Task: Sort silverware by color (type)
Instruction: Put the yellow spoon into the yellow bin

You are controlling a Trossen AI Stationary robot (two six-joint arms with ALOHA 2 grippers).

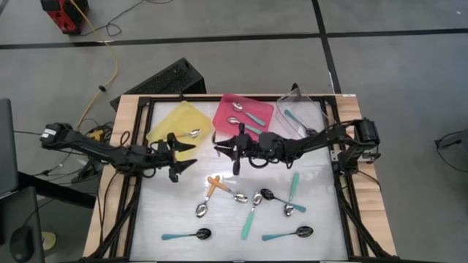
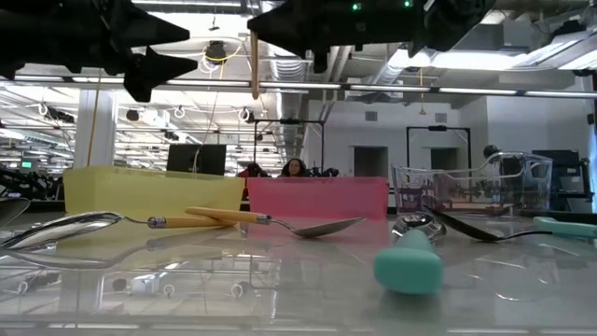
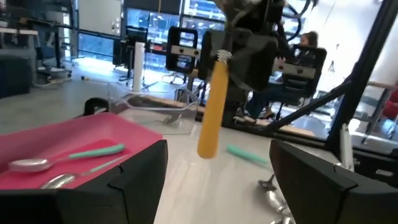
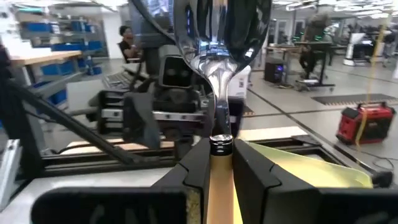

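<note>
Partly sorted: four spoons in far trays, about eight loose on the near bench; right tool holding orange-handled spoon aloft mid-bench; left tool wide, empty.

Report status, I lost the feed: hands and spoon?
Right hand shut on orange-handled spoon, held aloft. Left hand open, empty, facing it. Nothing between.

Low view: both arms cut off at top edge. Orange spoon runs off the right wrist picture's edge. Yellow tray spoon's handle too small to tell.
</note>
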